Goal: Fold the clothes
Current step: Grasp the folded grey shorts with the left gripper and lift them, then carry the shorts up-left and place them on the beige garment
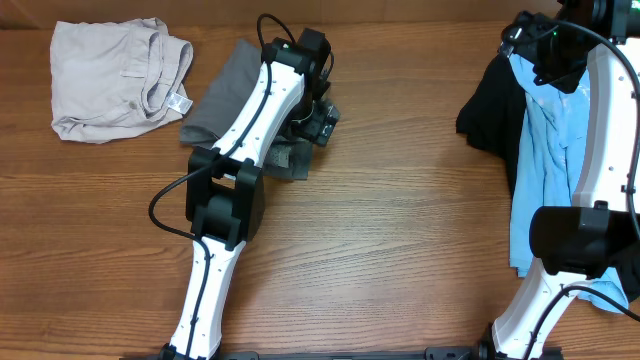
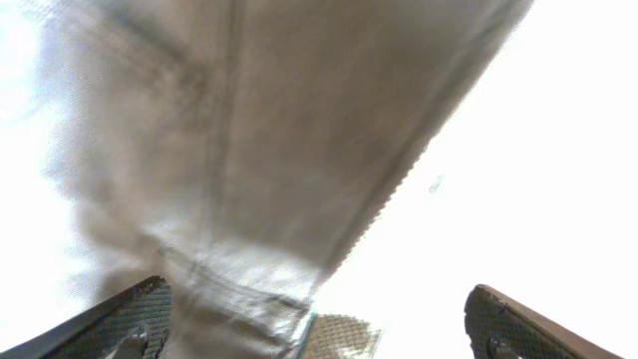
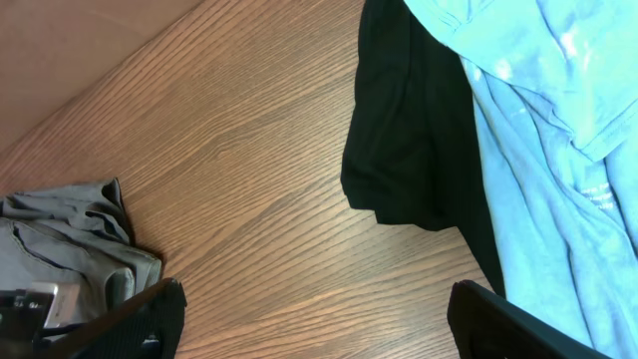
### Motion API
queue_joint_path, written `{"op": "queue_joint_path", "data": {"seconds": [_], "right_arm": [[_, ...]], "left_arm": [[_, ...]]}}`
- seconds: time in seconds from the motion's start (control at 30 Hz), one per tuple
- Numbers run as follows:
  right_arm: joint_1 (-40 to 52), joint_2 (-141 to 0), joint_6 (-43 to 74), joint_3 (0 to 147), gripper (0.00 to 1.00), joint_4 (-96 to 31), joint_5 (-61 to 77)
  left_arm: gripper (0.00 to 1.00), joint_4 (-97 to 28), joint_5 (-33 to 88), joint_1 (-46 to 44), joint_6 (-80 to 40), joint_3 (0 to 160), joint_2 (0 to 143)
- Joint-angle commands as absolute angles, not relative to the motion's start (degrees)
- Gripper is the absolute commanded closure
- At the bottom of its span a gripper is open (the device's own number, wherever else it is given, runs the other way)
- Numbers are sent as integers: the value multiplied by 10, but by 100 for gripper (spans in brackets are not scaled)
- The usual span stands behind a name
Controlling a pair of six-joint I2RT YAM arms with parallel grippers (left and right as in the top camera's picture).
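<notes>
A dark grey garment (image 1: 222, 95) lies at the table's upper middle, partly under my left arm. My left gripper (image 1: 318, 118) is low over its right end; the left wrist view shows grey cloth (image 2: 269, 150) close up between the open fingers (image 2: 319, 334). A folded beige garment (image 1: 115, 75) lies at the far left. A light blue garment (image 1: 545, 165) and a black garment (image 1: 490, 110) lie at the right. My right gripper (image 1: 545, 50) hovers open above them; its wrist view shows bare wood between the fingers (image 3: 319, 319), the black garment (image 3: 414, 130) and the blue one (image 3: 558, 150).
The wooden table (image 1: 380, 260) spreads across the middle and front. The right arm passes over the blue garment's lower part.
</notes>
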State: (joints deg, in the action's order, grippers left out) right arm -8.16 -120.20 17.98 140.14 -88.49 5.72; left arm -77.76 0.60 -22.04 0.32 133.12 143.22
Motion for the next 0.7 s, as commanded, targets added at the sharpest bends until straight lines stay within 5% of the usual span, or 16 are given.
{"op": "queue_joint_path", "data": {"seconds": [0.0,0.4,0.67], "right_arm": [[-81,-1201,175,1402,11,-881,53],[-81,-1201,176,1402,12,-872,52],[-81,-1204,176,1402,11,-868,52]], "left_arm": [[2,-757,54,-225,-14,1321,1440],[9,-686,-6,-225,-29,1218,1442],[27,-597,-85,-225,-49,1126,1442]]}}
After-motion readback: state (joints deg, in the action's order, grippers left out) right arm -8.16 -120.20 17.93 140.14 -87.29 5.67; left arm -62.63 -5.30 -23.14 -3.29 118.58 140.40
